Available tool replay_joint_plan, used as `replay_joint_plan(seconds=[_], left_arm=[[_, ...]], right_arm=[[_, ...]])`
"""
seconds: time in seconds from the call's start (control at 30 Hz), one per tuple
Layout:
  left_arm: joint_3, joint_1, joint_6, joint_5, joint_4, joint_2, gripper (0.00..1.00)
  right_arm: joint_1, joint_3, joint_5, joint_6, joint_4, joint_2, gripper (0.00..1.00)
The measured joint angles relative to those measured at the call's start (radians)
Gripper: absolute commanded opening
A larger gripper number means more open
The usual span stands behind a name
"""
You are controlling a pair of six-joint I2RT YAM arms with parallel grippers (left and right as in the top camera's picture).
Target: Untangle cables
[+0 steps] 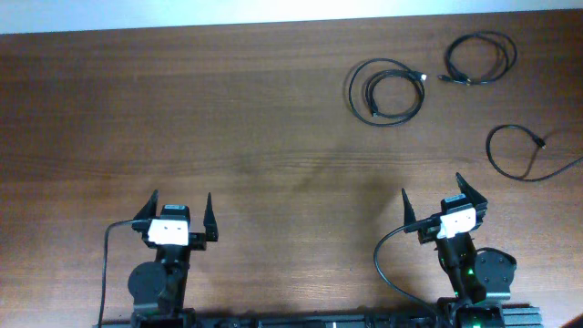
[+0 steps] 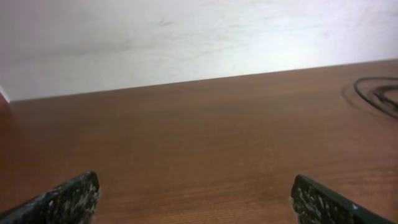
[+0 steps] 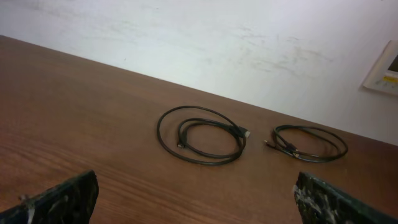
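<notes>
Brown wooden table (image 1: 228, 109), pale wall (image 1: 273, 14) beyond. Far right, each apart from the others: large cable coil (image 1: 350, 89), smaller cable coil (image 1: 465, 80), loose cable loop (image 1: 489, 150). Left gripper (image 1: 180, 197) and right gripper (image 1: 432, 188) at near edge, splayed wide, empty; likely parked, since nothing seemingly left knotted.

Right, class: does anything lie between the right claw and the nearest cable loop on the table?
Nothing visible does. The right claw is open, and only bare table separates it from the nearest cable loop. The large coil and the far coil lie farther back, apart from that loop.
</notes>
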Motion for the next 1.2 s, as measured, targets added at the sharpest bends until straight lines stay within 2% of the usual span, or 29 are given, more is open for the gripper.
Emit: replay_joint_plan(seconds=[0.3, 1.2], left_arm=[[0.0, 0.0, -0.095, -0.06, -0.004, 0.0, 0.99], [0.0, 0.0, -0.1, -0.063, 0.0, -0.026, 0.99]], right_arm=[[0.0, 0.0, 0.0, 0.0, 0.0, 0.0, 0.99], [0.0, 0.0, 0.0, 0.0, 0.0, 0.0, 0.99]])
